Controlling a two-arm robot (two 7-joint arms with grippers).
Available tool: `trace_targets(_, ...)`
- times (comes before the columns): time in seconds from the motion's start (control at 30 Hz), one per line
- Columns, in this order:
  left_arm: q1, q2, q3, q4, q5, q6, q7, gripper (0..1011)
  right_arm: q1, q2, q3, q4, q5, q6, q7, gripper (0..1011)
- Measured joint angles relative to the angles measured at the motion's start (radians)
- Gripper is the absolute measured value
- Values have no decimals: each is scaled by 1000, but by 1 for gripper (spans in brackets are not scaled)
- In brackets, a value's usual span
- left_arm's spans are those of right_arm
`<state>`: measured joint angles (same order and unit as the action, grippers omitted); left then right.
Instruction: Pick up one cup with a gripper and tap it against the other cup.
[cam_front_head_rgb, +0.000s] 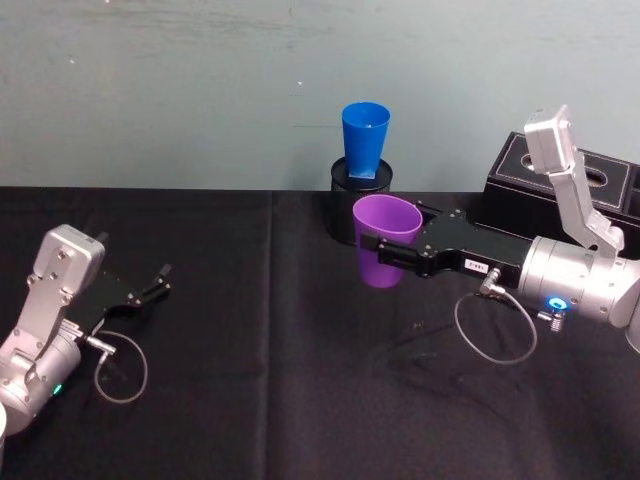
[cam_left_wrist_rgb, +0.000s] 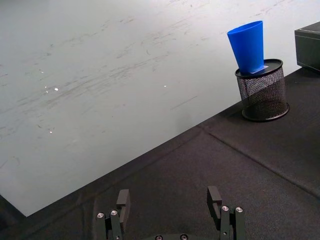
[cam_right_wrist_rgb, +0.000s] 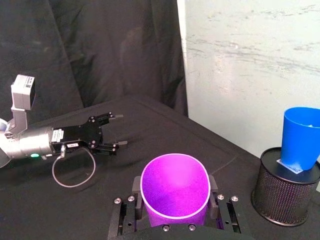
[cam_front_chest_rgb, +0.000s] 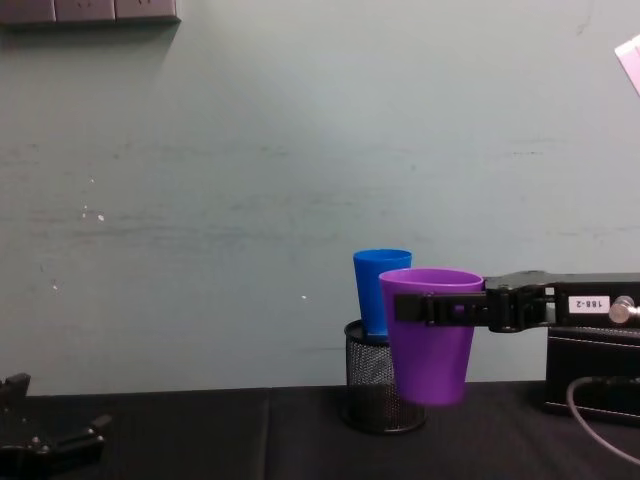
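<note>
My right gripper (cam_front_head_rgb: 380, 252) is shut on the purple cup (cam_front_head_rgb: 385, 240), holding it upright by its upper wall, clear of the black tablecloth. The right wrist view looks into the cup's open mouth (cam_right_wrist_rgb: 175, 192). The blue cup (cam_front_head_rgb: 365, 135) stands upright on top of an upturned black mesh holder (cam_front_head_rgb: 345, 200) at the table's back edge, just behind the purple cup (cam_front_chest_rgb: 432, 340). A gap separates the two cups in the right wrist view, where the blue cup (cam_right_wrist_rgb: 300, 145) stands off to the side. My left gripper (cam_front_head_rgb: 160, 282) rests open near the table's left side.
A black box (cam_front_head_rgb: 520, 180) sits at the back right, behind my right arm. A pale wall rises directly behind the table. The black cloth between the two arms is bare.
</note>
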<state>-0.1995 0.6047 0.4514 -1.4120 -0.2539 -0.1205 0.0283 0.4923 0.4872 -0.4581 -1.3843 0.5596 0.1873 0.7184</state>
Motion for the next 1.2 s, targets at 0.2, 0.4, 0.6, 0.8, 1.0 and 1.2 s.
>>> trace_targets(0.2,0,0,0,0,0,0,0,1011,0,-1,2,0,0,0,0,726)
trace_targets(0.4,0,0,0,0,0,0,0,1011,0,-1,2,1,0,0,1,726)
trace_targets(0.6,0,0,0,0,0,0,0,1012,0,-1,3,1,0,0,2,726)
trace_targets(0.8,0,0,0,0,0,0,0,1012,0,-1,4,2,0,0,2,726)
trace_targets(1.0,0,0,0,0,0,0,0,1012,0,-1,4,2,0,0,3,726)
trace_targets(1.2,0,0,0,0,0,0,0,1011,0,-1,4,2,0,0,3,726)
